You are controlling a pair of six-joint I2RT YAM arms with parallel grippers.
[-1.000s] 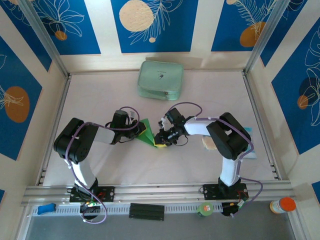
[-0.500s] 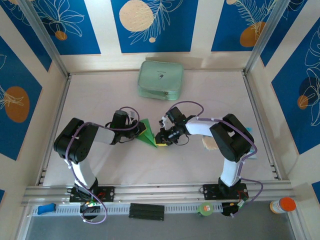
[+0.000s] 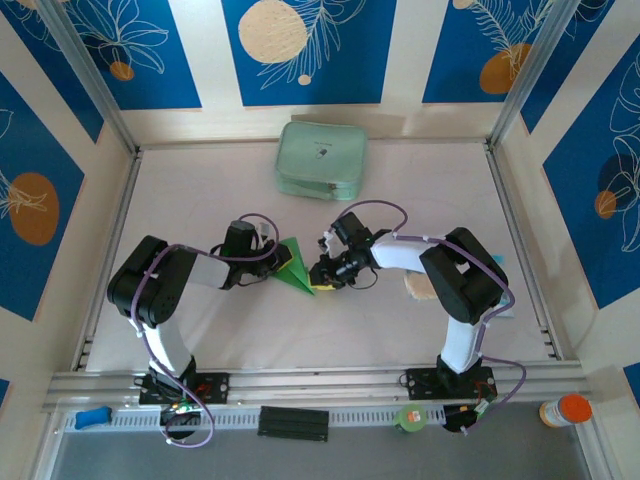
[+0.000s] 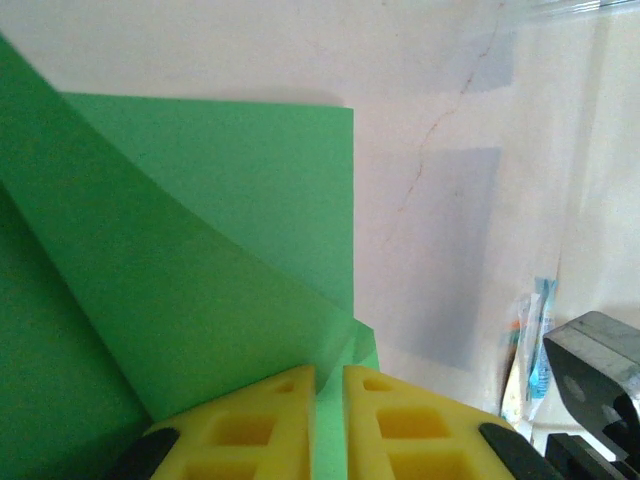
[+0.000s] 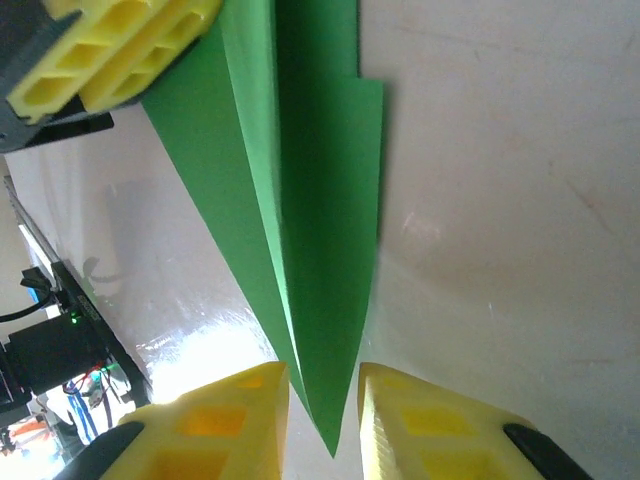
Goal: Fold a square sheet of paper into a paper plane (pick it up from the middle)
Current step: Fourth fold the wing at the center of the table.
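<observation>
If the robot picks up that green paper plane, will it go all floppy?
Probably a bit floppy: in the left wrist view one flap of the paper plane curves instead of lying flat. The layered creases in the right wrist view should stiffen its pointed end. It looks light, so the left hand pinching an edge likely holds it easily.

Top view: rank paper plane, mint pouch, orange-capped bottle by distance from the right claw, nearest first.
1. paper plane, at the right claw, table centre.
2. mint pouch, far edge.
3. orange-capped bottle, near-right corner, off the table.
</observation>
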